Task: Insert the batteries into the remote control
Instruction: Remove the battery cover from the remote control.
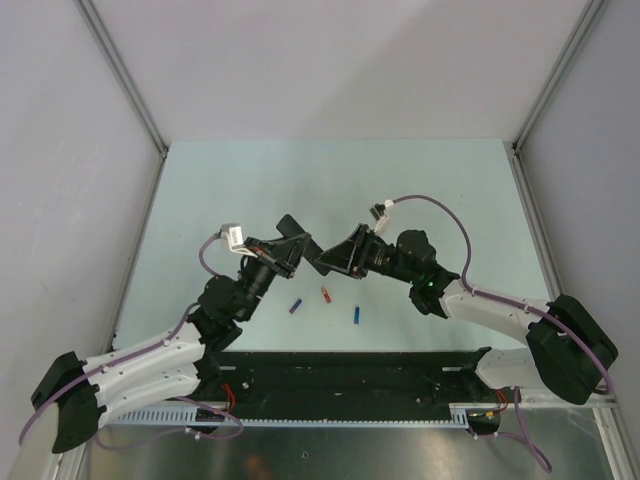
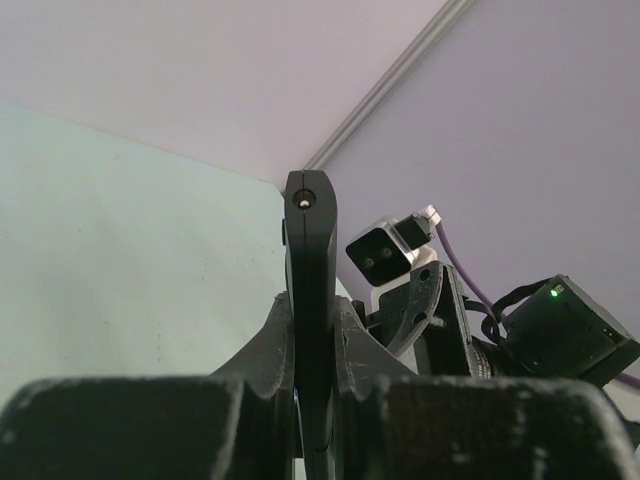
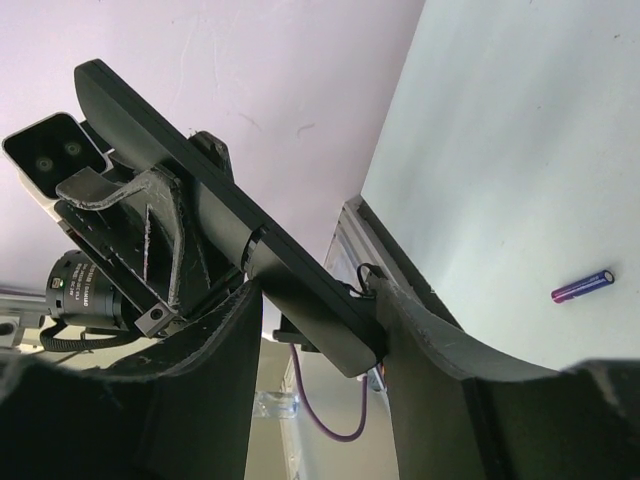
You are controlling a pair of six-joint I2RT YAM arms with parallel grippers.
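Table: pale green flat table [image 1: 250, 180], walled by grey panels; it carries the loose cells.
Remote: slim black rectangular plastic remote control [image 3: 215, 195], held clear of the table between the two arms, roughly mid-table and just beyond the cells.
Remote, handling: judged light and rigid, with smooth faces that may slip. It is best taken across the two broad faces near an end, leaving the battery bay unobstructed. The bay and its cover are not discernible.
Left claw: left claw [image 2: 312, 305] is closed flat on the remote's broad faces around mid-length, so the bar stands edge-on between the fingers.
Right claw: right claw [image 3: 320, 300] has its jaws part-way apart, straddling one end of the remote. Whether both fingers bear on it cannot be determined.
Cells: small purple-blue cylindrical battery [image 1: 296, 306], small red-orange cylindrical battery [image 1: 326, 294] and small bright blue cylindrical battery [image 1: 357, 314] lie apart on the table, nearer the arm bases than the claws. A fourth is not made out.
Cells, handling: judged very light, hard and prone to roll. They should be pinched across the barrel at mid-length.
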